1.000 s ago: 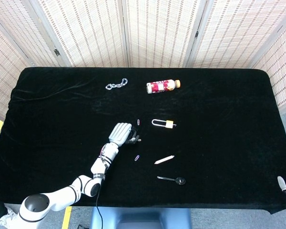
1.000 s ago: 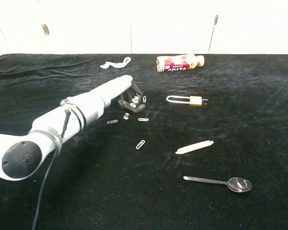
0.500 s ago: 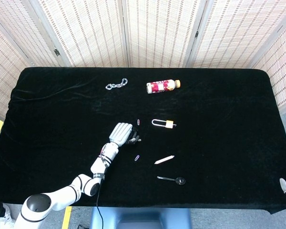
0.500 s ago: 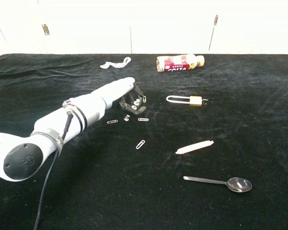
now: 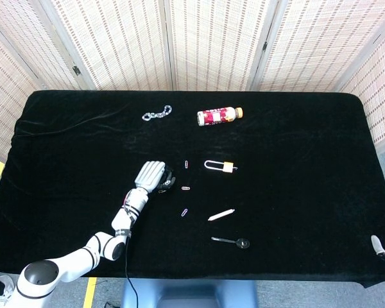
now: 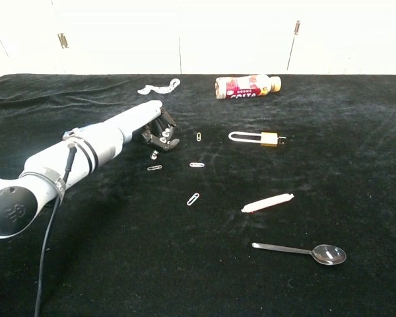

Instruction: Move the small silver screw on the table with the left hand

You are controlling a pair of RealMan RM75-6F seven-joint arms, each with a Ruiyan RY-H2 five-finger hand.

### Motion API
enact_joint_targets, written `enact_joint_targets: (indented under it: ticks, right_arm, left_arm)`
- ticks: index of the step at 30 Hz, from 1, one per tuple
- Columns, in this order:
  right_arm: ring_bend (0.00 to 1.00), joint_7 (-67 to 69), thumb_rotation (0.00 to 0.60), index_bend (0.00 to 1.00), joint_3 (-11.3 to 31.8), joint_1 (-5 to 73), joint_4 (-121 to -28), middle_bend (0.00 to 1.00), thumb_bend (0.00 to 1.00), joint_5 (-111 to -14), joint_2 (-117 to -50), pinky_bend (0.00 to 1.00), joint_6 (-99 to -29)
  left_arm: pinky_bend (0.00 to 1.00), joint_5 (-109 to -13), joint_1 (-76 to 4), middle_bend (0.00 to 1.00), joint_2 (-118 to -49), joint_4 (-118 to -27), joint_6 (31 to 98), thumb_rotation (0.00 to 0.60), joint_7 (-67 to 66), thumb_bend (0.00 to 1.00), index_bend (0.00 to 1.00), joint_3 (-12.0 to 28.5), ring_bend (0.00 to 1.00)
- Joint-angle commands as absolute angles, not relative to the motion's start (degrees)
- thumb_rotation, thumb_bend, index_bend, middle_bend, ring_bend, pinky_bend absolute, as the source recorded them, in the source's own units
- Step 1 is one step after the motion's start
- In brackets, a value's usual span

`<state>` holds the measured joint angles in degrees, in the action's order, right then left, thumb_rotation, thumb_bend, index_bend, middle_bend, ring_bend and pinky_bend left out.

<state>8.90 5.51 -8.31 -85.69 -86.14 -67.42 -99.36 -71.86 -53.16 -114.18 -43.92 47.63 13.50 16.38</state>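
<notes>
Left hand [image 6: 155, 129] left of frame centre, fingers curled down, pinching the small silver screw [image 6: 154, 156] just above the surface [image 6: 356, 165].

White left hand [image 6: 153, 127] low over black cloth table [image 6: 86, 264], dark fingertips [image 6: 165, 140] pinching small silver screw [image 6: 154, 155]; paperclip [image 6: 154, 168] just below.

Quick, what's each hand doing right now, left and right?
Left hand: fingers curled over the small silver screw; it grips the screw.
Right hand: only a tip shows at the table's edge; state cannot be told.
</notes>
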Motion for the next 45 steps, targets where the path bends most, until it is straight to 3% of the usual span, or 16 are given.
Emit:
enact_joint_targets:
  ticks: [1,19,33,40,41,42,45]
  right_arm:
    - [0.01,8.68,0.6,0.0,5.39,-8.19,-85.75,0.0,0.29,-86.35,-67.39,0.0,-99.1]
    - [0.01,8.22,0.6,0.0,4.96,-8.33,-85.76,0.0,0.29,-87.23,-67.4,0.0,-99.28]
    - [0.01,7.65,0.6,0.0,4.95,-8.02,-86.07,0.0,0.29,-87.77,-67.32,0.0,-99.12]
    - [0.01,6.11,0.6,0.0,4.77,-6.7,-86.68,0.0,0.29,-88.76,-67.14,0.0,-97.58]
    - [0.01,5.97,0.6,0.0,4.75,-6.55,-86.8,0.0,0.29,-88.86,-67.09,0.0,-97.41]
    - [0.01,5.85,0.6,0.0,4.74,-6.4,-86.88,0.0,0.29,-88.91,-67.04,0.0,-97.2]
    - [0.01,5.74,0.6,0.0,4.78,-5.97,-87.07,0.0,0.29,-88.85,-66.81,0.0,-96.57]
  left_arm:
    - [1.0,-72.0,-52.65,1.0,-113.97,-44.69,47.87,0.6,13.47,0.52,0.82,15.97,1.0]
    - [1.0,-72.03,-51.87,1.0,-114.0,-45.7,49.2,0.6,12.05,0.52,0.82,16.08,1.0]
    - [1.0,-69.19,-46.81,1.0,-100.55,-55.65,52.33,0.6,1.12,0.52,0.82,16.0,1.0]
    - [1.0,-67.35,-44.66,1.0,-97.79,-59.47,52.96,0.6,-0.42,0.52,0.82,15.72,1.0]
    - [1.0,-67.47,-44.58,1.0,-97.55,-59.9,53.09,0.6,-0.48,0.52,0.8,15.63,1.0]
    - [1.0,-67.55,-44.54,1.0,-97.06,-60.4,52.69,0.6,-0.64,0.49,0.72,15.36,1.0]
    - [1.0,-66.99,-44.44,1.0,-95.02,-62.92,51.24,0.6,-0.64,0.3,0.31,15.28,1.0]
